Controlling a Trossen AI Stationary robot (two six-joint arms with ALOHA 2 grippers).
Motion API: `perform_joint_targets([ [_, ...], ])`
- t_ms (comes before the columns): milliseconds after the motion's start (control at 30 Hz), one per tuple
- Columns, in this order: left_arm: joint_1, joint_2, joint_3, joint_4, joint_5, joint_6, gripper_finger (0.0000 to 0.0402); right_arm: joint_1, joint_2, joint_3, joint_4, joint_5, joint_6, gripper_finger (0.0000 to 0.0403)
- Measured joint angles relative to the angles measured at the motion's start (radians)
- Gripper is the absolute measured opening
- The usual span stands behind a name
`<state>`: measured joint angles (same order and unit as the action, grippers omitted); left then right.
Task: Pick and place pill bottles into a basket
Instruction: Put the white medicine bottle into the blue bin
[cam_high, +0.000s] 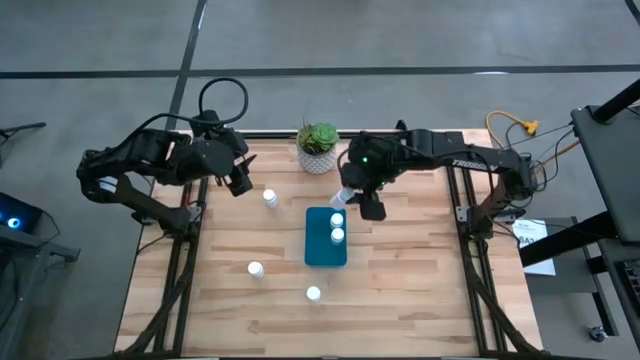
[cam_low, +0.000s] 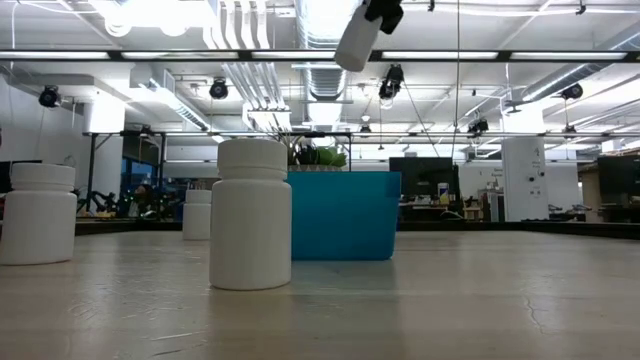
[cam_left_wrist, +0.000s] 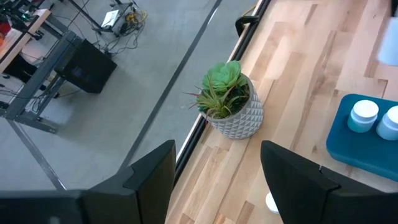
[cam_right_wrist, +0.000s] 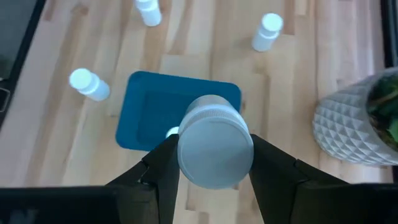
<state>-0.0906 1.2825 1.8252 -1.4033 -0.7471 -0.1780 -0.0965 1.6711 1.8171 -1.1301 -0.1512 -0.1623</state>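
two pill bottles (cam_high: 337, 227) already stand in the basket (cam_high: 325, 252), which sits near the middle of the tabletop (cam_high: 420, 290), a little toward its far edge. three more wait upright on the bare wood: one (cam_high: 269, 197) near the left pincer (cam_high: 240, 183), one (cam_high: 256, 269) off the basket's left side, and one (cam_high: 314, 294) just past the basket's near end.

we judge the step in hand to be the carry of a sixth bottle. the right pincer (cam_right_wrist: 210, 167) is closed on that held bottle (cam_right_wrist: 214, 149), one finger on each side of its body, cap toward the wrist camera. in the high view it hangs above the basket's far end, close to the plant pot (cam_high: 318, 150); in the low view the bottle rides tilted, well above the basket's rim.

the next move, as we read it, calls for bringing the bottle over the free part of the basket, lowering it, then parting the fingers. the two bottles inside crowd the far half, so a tilted drop could knock them.

the right arm reaches in from the right edge, elbow bent, wrist angled down. the left arm waits over the far left corner, its pincer spread open and holding nothing.
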Motion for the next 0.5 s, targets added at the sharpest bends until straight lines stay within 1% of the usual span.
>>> perform_joint_targets([
  [133,0.000,0.006,0.000,0.001,0.000,0.000,0.0219,0.039,0.000,-0.015,0.000,0.024,0.030,0.0149],
  [333,0.000,0.007,0.000,0.005,0.000,0.000,0.0219,0.075,0.000,-0.046,0.002,0.024,0.054,0.0149],
  [500,0.000,0.006,0.000,0.005,0.000,0.001,0.0219,0.100,0.032,-0.049,-0.003,0.024,0.059,0.0149],
])
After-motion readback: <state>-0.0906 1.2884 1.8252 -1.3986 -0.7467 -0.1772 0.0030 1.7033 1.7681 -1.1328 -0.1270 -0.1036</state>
